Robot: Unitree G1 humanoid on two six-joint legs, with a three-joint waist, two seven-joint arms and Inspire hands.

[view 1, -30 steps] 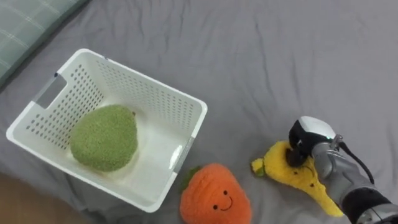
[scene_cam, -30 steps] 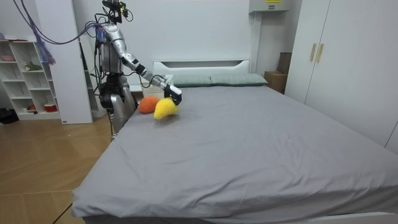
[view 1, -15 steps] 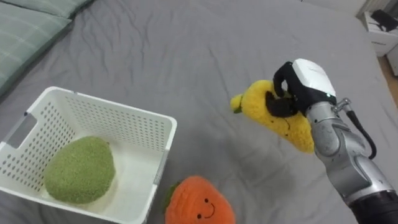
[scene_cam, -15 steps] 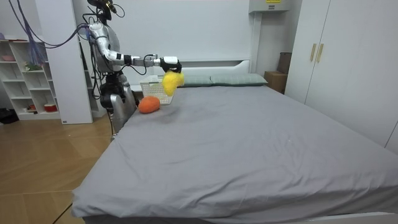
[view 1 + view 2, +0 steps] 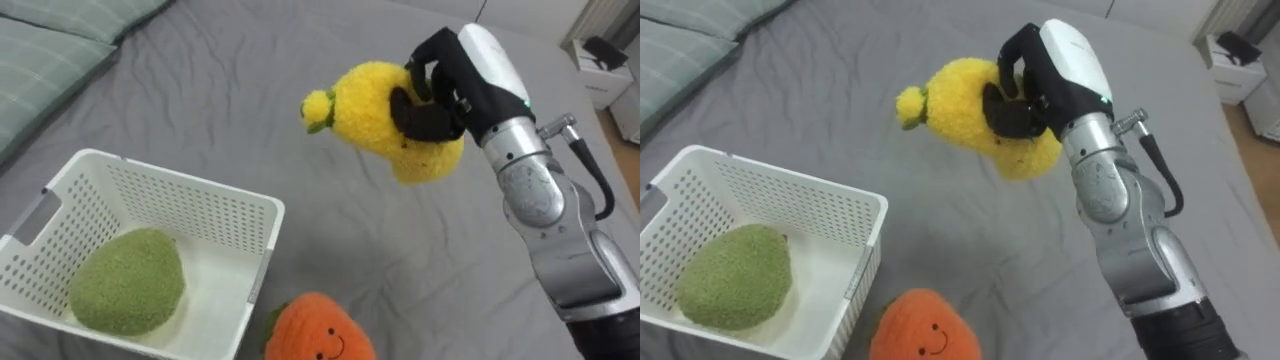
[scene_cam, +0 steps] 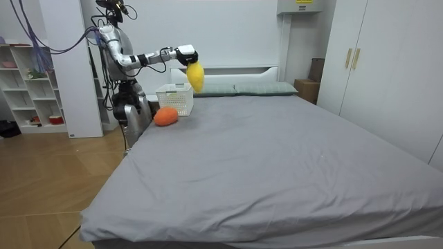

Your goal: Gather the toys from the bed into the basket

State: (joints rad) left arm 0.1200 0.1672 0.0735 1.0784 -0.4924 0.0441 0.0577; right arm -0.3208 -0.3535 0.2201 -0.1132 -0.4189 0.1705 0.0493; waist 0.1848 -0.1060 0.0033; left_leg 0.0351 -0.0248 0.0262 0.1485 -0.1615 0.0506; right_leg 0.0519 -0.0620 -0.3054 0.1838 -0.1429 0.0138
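**Yellow plush aloft, basket waiting to the left**

In the left eye view, the right hand (image 5: 455,85) is clenching its dark fingers round the fuzzy yellow lemon-shaped plush toy (image 5: 365,115). It is holding the toy in the air above the grey bed sheet (image 5: 230,90), right of and beyond the white perforated plastic basket (image 5: 205,192). A round green plush toy (image 5: 128,282) is lying in the basket. An orange plush toy with a stitched face (image 5: 315,335) is resting just beside the basket's near right corner.

The step in hand is likely carrying the yellow toy to the basket. It should be hanging well inside the rim, over the free right part, before the fingers are loosened.

In the room view, the robot is standing beside the bed near its head end, with the toy dangling from its outstretched arm.

In the right eye view, the toy is looking soft and fleecy, denting under the fingers, with a small green-touched nub at its left end.
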